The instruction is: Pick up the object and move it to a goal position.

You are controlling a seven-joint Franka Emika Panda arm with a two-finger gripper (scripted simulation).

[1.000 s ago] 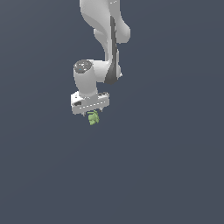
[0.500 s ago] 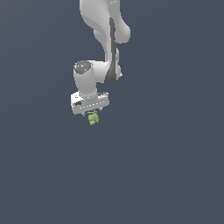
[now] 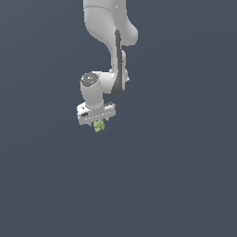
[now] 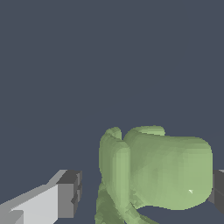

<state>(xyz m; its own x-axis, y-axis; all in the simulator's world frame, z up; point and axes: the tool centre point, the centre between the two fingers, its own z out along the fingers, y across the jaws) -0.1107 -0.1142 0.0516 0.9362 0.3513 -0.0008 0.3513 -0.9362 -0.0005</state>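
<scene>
The object (image 3: 98, 126) is a tiny light-green lumpy thing directly under the white gripper (image 3: 97, 122) in the exterior view. In the wrist view the object (image 4: 162, 173) fills the space between the two dark-tipped fingers. One fingertip (image 4: 217, 189) presses against its side. The other fingertip (image 4: 69, 194) stands close beside it with a thin gap showing at the tip. The gripper (image 4: 146, 192) is open around the object, and most of the object sticks out beyond the fingertips.
The white arm (image 3: 111, 37) comes in from the top of the exterior view. Only a plain dark grey-blue background (image 3: 176, 176) shows around the gripper in both views.
</scene>
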